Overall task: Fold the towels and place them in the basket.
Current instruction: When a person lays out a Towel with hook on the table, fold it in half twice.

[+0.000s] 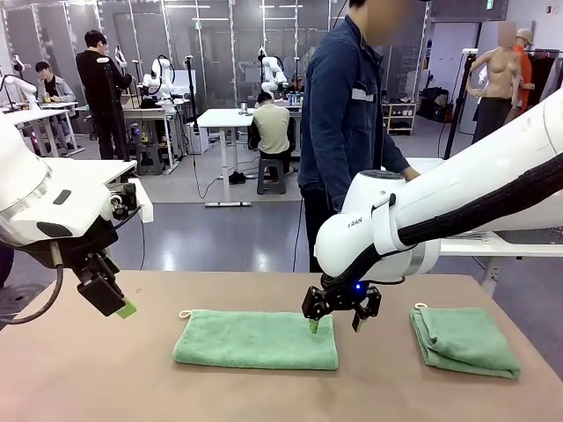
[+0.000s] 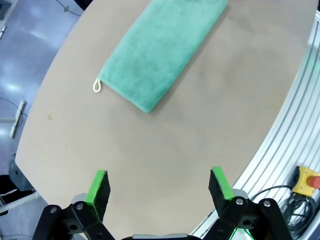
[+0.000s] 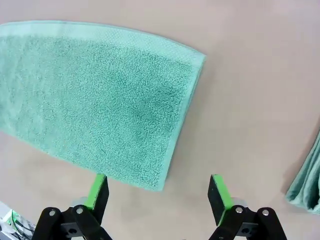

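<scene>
A mint-green towel [image 1: 257,339], folded in half, lies flat at the table's middle, its white loop at the far left corner; it also shows in the left wrist view [image 2: 162,49] and the right wrist view [image 3: 95,100]. A second folded towel [image 1: 464,339] rests at the right; its edge [image 3: 306,180] shows in the right wrist view. My right gripper [image 1: 335,325] hovers open just above the middle towel's right end, one pad close to its near right corner. My left gripper [image 1: 119,303] hangs open above the table's left side, well clear of the towel. The basket is out of view.
A person in a denim jacket [image 1: 347,105] stands at the far side of the table. The table's left edge and a rail with a red stop button [image 2: 306,181] appear in the left wrist view. Bare tabletop [image 1: 378,352] separates the two towels.
</scene>
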You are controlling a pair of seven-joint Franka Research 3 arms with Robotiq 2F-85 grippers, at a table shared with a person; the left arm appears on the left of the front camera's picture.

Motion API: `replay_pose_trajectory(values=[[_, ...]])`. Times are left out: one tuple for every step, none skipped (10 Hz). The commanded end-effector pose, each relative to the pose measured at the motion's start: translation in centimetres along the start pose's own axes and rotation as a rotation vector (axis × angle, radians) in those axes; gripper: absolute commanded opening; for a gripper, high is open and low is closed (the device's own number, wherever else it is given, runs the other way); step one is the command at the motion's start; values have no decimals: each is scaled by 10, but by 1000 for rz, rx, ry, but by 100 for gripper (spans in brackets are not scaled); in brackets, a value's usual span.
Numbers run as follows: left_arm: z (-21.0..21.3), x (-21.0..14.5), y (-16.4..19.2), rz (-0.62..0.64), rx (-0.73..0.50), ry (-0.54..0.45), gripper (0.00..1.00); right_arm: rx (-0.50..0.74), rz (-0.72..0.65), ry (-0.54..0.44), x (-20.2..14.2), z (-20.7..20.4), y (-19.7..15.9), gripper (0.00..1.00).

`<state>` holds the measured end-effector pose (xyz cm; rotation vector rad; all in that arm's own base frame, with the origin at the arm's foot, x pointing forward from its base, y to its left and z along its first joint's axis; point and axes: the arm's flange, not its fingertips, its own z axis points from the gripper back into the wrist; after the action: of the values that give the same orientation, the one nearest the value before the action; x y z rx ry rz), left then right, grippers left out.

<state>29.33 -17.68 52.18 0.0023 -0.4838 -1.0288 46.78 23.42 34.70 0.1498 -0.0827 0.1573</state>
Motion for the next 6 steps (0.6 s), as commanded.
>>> replay_pose_trajectory(values=[[-6, 1, 2, 13, 4, 4, 100, 0, 12, -8, -3, 5, 3, 100], [-6, 1, 2, 13, 4, 4, 100, 0, 12, -8, -3, 5, 3, 100], [-6, 1, 2, 13, 4, 4, 100, 1, 4, -3, 0, 1, 2, 100], [-6, 1, 2, 13, 4, 4, 100, -3, -72, 14, 16, -9, -2, 100], [-6, 1, 2, 13, 4, 4, 100, -4, -112, 5, 23, -16, -3, 100], [-6, 1, 2, 13, 4, 4, 100, 13, -141, 11, 29, -21, -5, 100]])
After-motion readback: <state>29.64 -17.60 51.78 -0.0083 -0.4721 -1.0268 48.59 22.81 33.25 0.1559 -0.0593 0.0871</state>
